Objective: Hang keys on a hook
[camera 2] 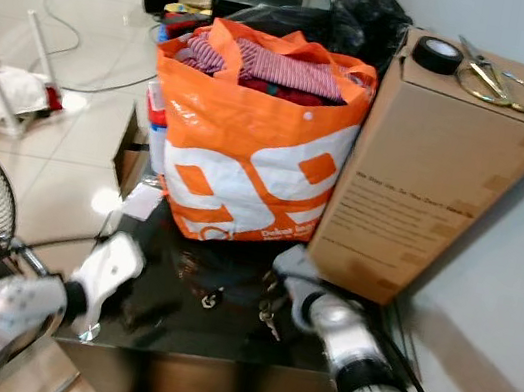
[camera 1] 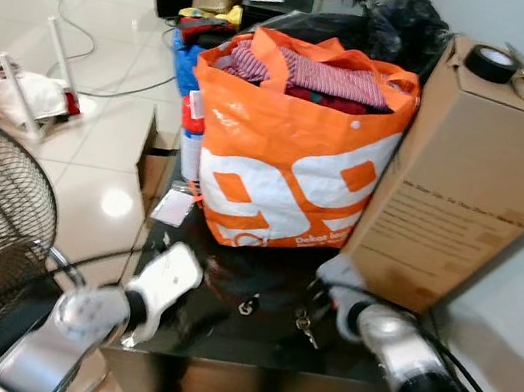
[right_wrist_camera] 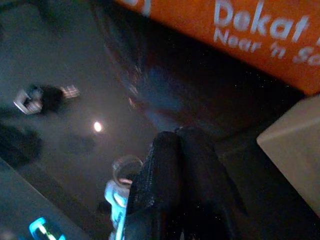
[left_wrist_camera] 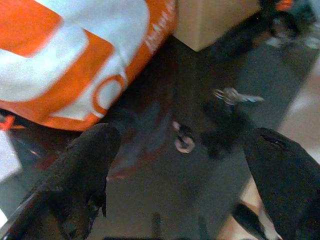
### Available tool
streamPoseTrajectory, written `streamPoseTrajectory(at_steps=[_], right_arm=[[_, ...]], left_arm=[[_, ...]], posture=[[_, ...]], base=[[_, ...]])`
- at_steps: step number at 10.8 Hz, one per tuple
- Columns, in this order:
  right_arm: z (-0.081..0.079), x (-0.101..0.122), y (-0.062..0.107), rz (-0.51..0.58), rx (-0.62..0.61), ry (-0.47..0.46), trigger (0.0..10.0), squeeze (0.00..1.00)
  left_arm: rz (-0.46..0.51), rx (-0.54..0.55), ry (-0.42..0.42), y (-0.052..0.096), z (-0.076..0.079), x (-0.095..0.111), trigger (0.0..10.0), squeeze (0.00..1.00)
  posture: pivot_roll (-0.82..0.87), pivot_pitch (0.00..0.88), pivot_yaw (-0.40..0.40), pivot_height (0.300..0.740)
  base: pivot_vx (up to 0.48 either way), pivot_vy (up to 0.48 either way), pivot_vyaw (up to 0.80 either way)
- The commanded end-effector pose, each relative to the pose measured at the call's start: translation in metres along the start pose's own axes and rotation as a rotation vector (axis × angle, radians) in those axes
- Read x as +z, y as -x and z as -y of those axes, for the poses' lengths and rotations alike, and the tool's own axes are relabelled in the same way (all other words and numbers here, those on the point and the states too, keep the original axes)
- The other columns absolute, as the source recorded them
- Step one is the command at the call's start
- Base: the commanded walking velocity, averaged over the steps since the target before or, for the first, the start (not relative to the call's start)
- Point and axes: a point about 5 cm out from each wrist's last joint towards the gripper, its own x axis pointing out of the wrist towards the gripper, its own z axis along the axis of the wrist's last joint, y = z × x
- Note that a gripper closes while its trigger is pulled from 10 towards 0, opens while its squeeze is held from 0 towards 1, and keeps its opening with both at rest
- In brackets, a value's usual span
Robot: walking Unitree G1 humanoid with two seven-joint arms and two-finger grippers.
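Right gripper (right_wrist_camera: 172, 150) jaws pressed together beside keys (camera 1: 306, 323); left gripper (left_wrist_camera: 180, 170) jaws wide, empty.

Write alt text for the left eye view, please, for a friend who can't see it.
Keys lie on a glossy black table, close by the robot's right gripper, with the left gripper higher up at the table's near edge. Behind stand an orange and white bag stuffed with clothes and a tall cardboard box topped with black tape and scissors.
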Motion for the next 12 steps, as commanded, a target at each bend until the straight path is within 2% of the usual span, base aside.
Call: streamPoseTrajectory(at_steps=[1, 2, 3, 4, 5, 6, 8, 9, 12], right_arm=[[0.004, 0.004, 0.004, 0.036, -0.002, -0.021, 0.0, 0.0], [0.005, 0.012, 0.015, 0.151, -0.015, -0.067, 0.0, 0.0], [0.006, 0.016, 0.02, 0.178, -0.059, -0.041, 1.5, 0.0], [0.008, 0.018, 0.02, 0.157, -0.108, -0.006, 3.4, 0.0], [0.009, 0.023, 0.01, 0.093, -0.143, -0.005, 10.0, 0.67], [0.007, 0.024, 0.006, 0.068, -0.13, 0.007, 10.0, 1.0], [-0.002, 0.017, -0.003, 0.013, -0.111, -0.02, 10.0, 1.0], [-0.008, 0.005, -0.009, -0.026, -0.104, -0.057, 10.0, 1.0], [-0.019, -0.017, -0.013, -0.133, -0.049, -0.039, 10.0, 1.0]], left_arm=[[0.019, 0.026, 0.003, 0.0, -0.006, 0.003, 10.0, 0.09], [0.072, 0.082, 0.018, 0.0, -0.014, 0.012, 10.0, 0.08], [0.087, 0.112, 0.014, -0.003, -0.019, 0.015, 10.0, 0.08], [0.084, 0.108, 0.01, -0.006, -0.02, 0.016, 10.0, 0.08], [0.049, 0.095, -0.024, -0.011, -0.023, 0.014, 10.0, 0.08], [0.029, 0.08, -0.028, -0.011, -0.021, 0.01, 10.0, 0.08], [-0.008, 0.053, -0.024, -0.007, -0.011, -0.002, 10.0, 0.08], [-0.037, 0.035, -0.025, -0.001, -0.002, -0.009, 10.0, 0.08], [-0.086, 0.003, -0.02, 0.016, 0.012, -0.02, 10.0, 0.08]], posture=[[-0.1, 0.0, 0.008, 0.74], [-0.11, 0.0, 0.033, 0.74], [-0.12, 0.0, 0.058, 0.74], [-0.13, 0.0, 0.059, 0.74], [-0.13, 0.0, 0.056, 0.74], [-0.13, 0.0, 0.055, 0.74], [-0.14, 0.0, 0.035, 0.74], [-0.13, 0.0, 0.022, 0.74], [-0.12, 0.0, 0.018, 0.74]], base=[[0.0, 0.0, 0.0], [0.0, 0.0, 0.0], [0.0, 0.0, 0.0], [0.0, 0.0, 0.0], [0.0, 0.0, 0.0], [0.0, 0.0, 0.0], [0.0, 0.0, 0.0], [0.0, 0.0, 0.0], [0.0, 0.0, 0.0]])
